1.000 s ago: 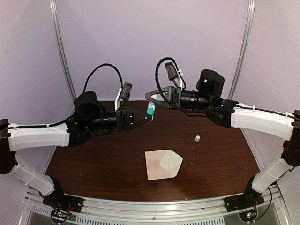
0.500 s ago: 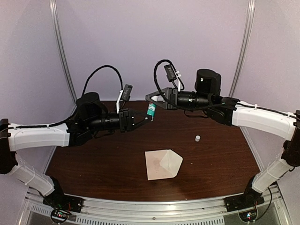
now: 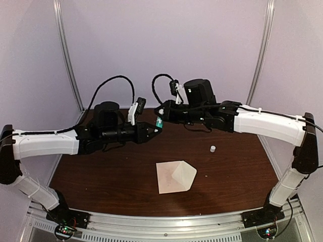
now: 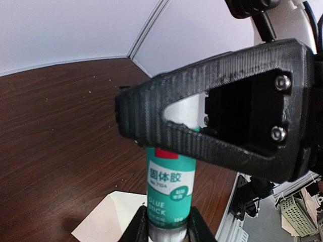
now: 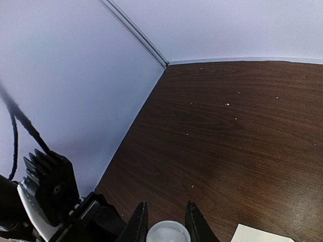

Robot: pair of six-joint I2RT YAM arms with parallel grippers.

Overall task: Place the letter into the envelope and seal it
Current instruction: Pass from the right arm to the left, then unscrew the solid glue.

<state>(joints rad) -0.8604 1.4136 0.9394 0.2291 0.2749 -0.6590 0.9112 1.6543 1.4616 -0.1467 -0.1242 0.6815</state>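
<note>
The pale envelope (image 3: 175,176) lies on the brown table, its pointed flap standing up; no separate letter shows. A teal glue stick (image 3: 159,122) hangs in the air between both grippers above the table's back middle. My left gripper (image 3: 157,129) is shut on its lower end; in the left wrist view (image 4: 169,228) my fingers (image 4: 139,227) clamp the tube (image 4: 170,189). My right gripper (image 3: 161,114) grips its other end; in the right wrist view (image 5: 166,218) the tube's white round end (image 5: 168,233) sits between my fingertips (image 5: 138,222).
A small white cap (image 3: 212,148) stands on the table right of centre. The envelope's corner shows in the left wrist view (image 4: 108,222) and in the right wrist view (image 5: 262,235). Purple walls close the back and sides.
Both arms have moved down with the glue stick held between them, and the right wrist has turned. The envelope and the cap have not moved.
</note>
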